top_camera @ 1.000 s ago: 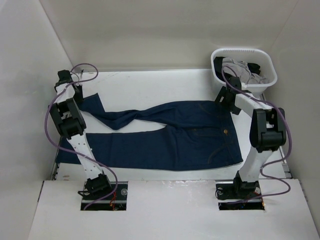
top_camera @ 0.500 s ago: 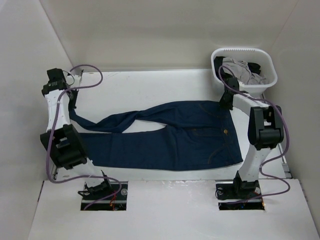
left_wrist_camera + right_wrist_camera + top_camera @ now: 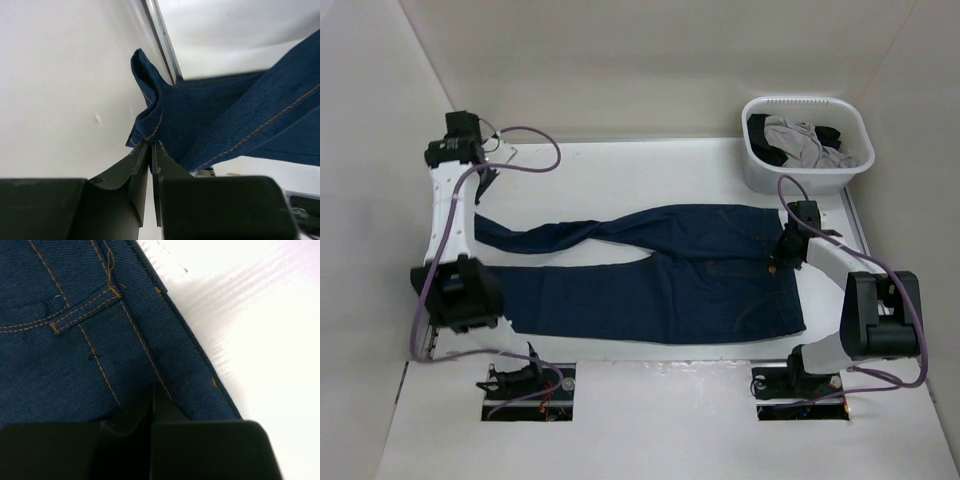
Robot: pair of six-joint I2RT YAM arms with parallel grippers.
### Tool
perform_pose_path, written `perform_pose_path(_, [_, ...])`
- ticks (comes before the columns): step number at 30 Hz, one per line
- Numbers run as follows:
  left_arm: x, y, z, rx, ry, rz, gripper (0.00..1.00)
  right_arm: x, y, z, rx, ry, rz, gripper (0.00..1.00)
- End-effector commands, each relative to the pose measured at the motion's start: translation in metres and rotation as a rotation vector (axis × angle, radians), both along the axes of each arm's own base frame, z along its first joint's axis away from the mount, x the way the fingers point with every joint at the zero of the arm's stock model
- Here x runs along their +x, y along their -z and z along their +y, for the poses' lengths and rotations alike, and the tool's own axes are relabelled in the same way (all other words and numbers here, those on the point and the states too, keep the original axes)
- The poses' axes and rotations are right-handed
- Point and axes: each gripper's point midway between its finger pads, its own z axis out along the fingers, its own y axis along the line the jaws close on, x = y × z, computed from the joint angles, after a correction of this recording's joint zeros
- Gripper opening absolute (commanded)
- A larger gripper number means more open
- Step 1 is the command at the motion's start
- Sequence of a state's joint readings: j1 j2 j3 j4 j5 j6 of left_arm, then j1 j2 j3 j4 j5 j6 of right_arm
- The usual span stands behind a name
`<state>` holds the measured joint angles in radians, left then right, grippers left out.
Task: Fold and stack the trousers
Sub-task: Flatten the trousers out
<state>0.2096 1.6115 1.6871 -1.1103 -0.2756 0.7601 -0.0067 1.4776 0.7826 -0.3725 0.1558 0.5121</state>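
Trousers (image 3: 660, 290) lie spread across mid-tabletop (image 3: 620, 175), waist right, legs left, unfolded. Left gripper (image 3: 150, 145) is clamped on the far leg's hem (image 3: 150, 115), which is now lifted at the far left, and the leg is drawn narrower than a second ago. Right gripper (image 3: 782, 257) has come down from the far waist corner onto the waistband, fingers together. I cannot tell whether it pinches or only presses. Judgement: setting up the first fold.

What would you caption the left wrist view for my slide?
Left pincer clamped on the bunched leg cuff of the navy jeans, orange stitching visible.
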Motion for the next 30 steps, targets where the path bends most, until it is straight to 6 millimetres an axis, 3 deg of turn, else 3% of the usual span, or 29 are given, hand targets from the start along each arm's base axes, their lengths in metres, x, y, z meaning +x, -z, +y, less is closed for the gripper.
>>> perform_pose_path(1, [0.054, 0.055, 0.002, 0.021, 0.064, 0.154, 0.07, -0.002, -0.006, 0.004, 0.003, -0.019, -0.024, 0.0])
perform_pose_path(5, [0.135, 0.122, 0.01, 0.004, 0.06, 0.239, 0.09, 0.0, -0.007, 0.017, -0.024, -0.058, -0.023, 0.0])
perform_pose_path(7, [0.175, 0.132, 0.004, 0.012, 0.059, 0.196, 0.19, -0.001, -0.005, 0.023, -0.029, -0.073, -0.016, 0.0])
perform_pose_path(9, [0.201, 0.132, -0.015, 0.024, 0.092, 0.132, 0.38, -0.004, -0.001, 0.028, -0.027, -0.082, -0.002, 0.0])
perform_pose_path(11, [0.205, 0.13, -0.042, -0.02, 0.127, 0.11, 0.55, -0.01, 0.002, 0.031, -0.031, -0.086, 0.009, 0.0])
perform_pose_path(12, [0.207, 0.126, -0.055, -0.056, 0.143, 0.087, 0.58, -0.013, 0.004, 0.033, -0.031, -0.089, 0.016, 0.0])
perform_pose_path(14, [0.213, 0.099, -0.086, -0.196, 0.163, -0.043, 0.64, -0.019, 0.005, 0.034, -0.032, -0.089, 0.026, 0.0])
perform_pose_path(16, [0.22, 0.057, -0.111, -0.361, 0.162, -0.207, 0.67, -0.024, 0.006, 0.032, -0.036, -0.087, 0.035, 0.0])
perform_pose_path(18, [0.222, 0.014, -0.106, -0.506, 0.09, -0.372, 0.68, -0.026, 0.005, 0.031, -0.039, -0.086, 0.039, 0.0])
perform_pose_path(20, [0.219, -0.022, -0.078, -0.623, -0.021, -0.519, 0.68, -0.027, 0.003, 0.032, -0.04, -0.088, 0.036, 0.0])
perform_pose_path(22, [0.209, -0.045, -0.046, -0.745, -0.143, -0.644, 0.68, -0.027, 0.002, 0.034, -0.038, -0.093, 0.032, 0.0])
perform_pose_path(24, [0.193, -0.054, -0.019, -0.88, -0.237, -0.731, 0.67, -0.027, 0.002, 0.037, -0.032, -0.094, 0.033, 0.0])
perform_pose_path(27, [0.171, -0.035, 0.011, -0.977, -0.342, -0.762, 0.66, -0.028, 0.006, 0.041, -0.03, -0.105, 0.044, 0.0])
perform_pose_path(30, [0.163, 0.02, 0.028, -0.958, -0.415, -0.655, 0.63, -0.026, 0.008, 0.049, -0.022, -0.125, 0.053, 0.0])
